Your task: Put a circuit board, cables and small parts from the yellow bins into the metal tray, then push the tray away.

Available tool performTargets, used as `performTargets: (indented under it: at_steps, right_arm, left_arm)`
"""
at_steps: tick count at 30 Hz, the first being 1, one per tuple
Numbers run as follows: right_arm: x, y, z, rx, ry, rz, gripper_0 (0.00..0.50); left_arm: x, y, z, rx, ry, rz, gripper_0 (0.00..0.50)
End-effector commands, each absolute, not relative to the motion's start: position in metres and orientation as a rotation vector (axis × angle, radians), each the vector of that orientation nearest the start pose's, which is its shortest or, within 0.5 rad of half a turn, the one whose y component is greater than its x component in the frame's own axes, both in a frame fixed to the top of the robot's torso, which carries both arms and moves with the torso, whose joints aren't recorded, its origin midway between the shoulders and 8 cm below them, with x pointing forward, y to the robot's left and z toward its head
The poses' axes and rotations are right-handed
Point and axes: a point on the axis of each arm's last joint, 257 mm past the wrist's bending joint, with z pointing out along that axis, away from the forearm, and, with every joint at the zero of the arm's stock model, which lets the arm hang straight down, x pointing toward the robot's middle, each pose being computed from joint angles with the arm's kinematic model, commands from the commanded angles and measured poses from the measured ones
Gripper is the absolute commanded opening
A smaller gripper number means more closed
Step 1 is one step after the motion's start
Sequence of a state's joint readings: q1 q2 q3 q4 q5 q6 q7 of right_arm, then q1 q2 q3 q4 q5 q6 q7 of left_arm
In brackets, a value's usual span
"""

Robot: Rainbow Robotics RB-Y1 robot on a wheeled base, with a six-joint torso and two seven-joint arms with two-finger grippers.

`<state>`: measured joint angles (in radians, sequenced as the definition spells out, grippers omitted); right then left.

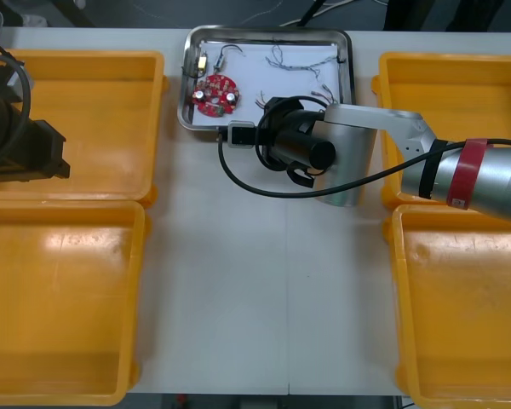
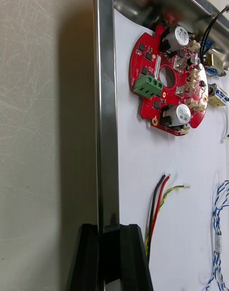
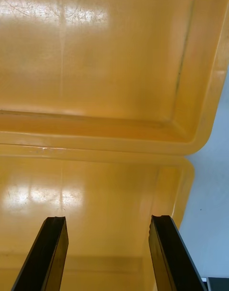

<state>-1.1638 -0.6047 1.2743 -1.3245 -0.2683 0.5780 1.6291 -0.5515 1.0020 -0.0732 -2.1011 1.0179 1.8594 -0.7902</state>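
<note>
1. Since a circuit board (image 1: 215, 94), a twisted blue and white cable (image 1: 302, 58) and small metal parts (image 1: 203, 61) are already lying in the metal tray (image 1: 185, 85), the pushing step is judged to be the one in hand; the tray is lying at the far middle of the table (image 1: 264, 281), between the two far yellow bins (image 1: 85, 94).
2. The tray's near rim is being pinched by the right gripper (image 2: 109, 231); its fingers are drawn almost together, parted only by the rim's thickness, and nothing else is being held; this hold is probably being taken so that the tray is steered squarely and not merely nudged.
3. The board is lying flat on the white lining toward the tray's left side, apart from the near rim; a red and yellow cable (image 2: 160, 200) is lying inside the tray just beside the fingers, so it is judged to be at some risk of being snagged.
4. The left gripper (image 3: 108, 219) is being held idle above the left-hand bins, its fingers wide apart with nothing between them.
5. The tray's far rim is lying close to the table's far edge, so little room is judged to be left for pushing; the bins on either side are standing apart from the tray and are not blocking it.
</note>
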Motion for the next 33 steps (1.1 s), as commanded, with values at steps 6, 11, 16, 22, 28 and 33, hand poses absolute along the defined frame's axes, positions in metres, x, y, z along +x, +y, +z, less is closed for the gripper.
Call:
performTargets:
  at_steps: [6,11,16,22,28,33]
  right_arm:
    - [0.636,0.022,-0.125,-1.586,1.203,-0.595,0.500]
    - [0.632,0.025,-0.125,-1.593,1.194,-0.590,0.500]
    - [0.625,0.024,-0.123,-1.599,1.207,-0.603,0.500]
    - [0.609,0.017,-0.119,-1.617,1.235,-0.648,0.500]
    - [0.586,0.013,-0.124,-1.633,1.317,-0.646,0.500]
    - [0.563,0.006,-0.130,-1.635,1.439,-0.598,0.500]
  left_arm:
    - [0.424,0.297,-0.098,-0.085,2.636,-0.043,0.500]
    - [0.424,0.297,-0.098,-0.085,2.636,-0.043,0.500]
    - [0.424,0.297,-0.098,-0.085,2.636,-0.043,0.500]
    - [0.424,0.297,-0.098,-0.085,2.636,-0.043,0.500]
    - [0.424,0.297,-0.098,-0.085,2.636,-0.043,0.500]
    - [0.424,0.297,-0.098,-0.085,2.636,-0.043,0.500]
